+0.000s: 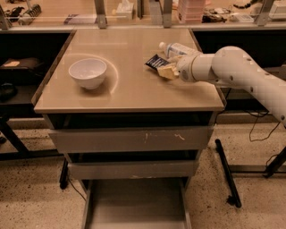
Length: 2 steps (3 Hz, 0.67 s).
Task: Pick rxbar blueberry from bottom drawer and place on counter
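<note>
Speckled, perhaps terrazzo floor (31, 197); cluttered wooden bench (56, 10) behind.

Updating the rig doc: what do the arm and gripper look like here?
The arm is glossy white, built of thick rounded tube segments, with a bulbous joint marked by small dark dots. No cables or lettering show. The gripper, over the counter beside the rxbar blueberry, is pale yellowish tan.

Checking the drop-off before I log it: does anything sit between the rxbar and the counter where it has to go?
Nothing visible does. The rxbar blueberry is over the counter at its far right part, against the gripper. The bottle lies just behind it; the bowl stands well to the left.
</note>
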Motion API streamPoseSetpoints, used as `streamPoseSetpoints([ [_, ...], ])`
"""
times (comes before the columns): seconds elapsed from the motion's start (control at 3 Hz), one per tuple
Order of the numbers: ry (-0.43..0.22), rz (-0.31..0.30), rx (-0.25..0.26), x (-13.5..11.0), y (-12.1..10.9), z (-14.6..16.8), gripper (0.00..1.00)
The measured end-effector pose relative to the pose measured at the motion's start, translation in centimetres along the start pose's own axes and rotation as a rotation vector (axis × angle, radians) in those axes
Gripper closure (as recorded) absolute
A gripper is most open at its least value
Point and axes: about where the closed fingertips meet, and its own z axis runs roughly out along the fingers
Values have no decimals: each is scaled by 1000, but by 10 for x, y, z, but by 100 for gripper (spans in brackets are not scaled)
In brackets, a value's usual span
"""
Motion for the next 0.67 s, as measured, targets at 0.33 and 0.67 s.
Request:
streamPoseSetpoints([
  [0.33,0,0,0,0,0,0,12],
  [0.67,0,0,0,0,0,0,0],
])
